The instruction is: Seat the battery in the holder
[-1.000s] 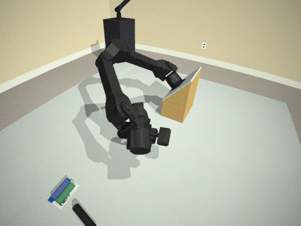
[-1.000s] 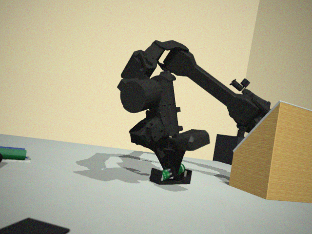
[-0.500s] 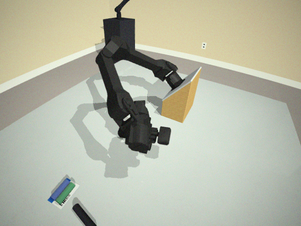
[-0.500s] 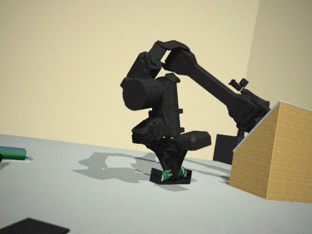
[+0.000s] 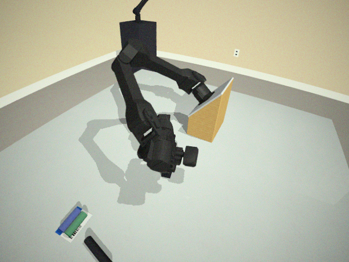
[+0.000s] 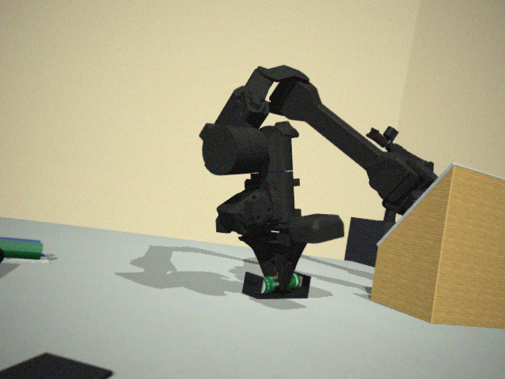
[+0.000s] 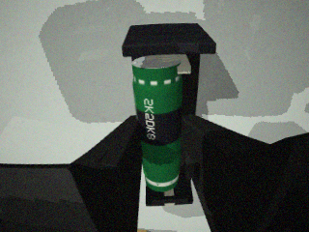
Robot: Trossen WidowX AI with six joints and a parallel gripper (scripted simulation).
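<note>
A tall wooden block with a slanted top (image 5: 210, 119) (image 6: 436, 253) stands near the lowered fingers (image 6: 281, 273), an obstacle to one side, while the holder's raised end walls (image 6: 253, 284) (image 7: 169, 40) bar travel lengthwise, and open space lies over the table (image 5: 239, 197) (image 6: 183, 326) between the holder and a two-cell pack (image 5: 73, 224) (image 6: 20, 249) well apart.
</note>
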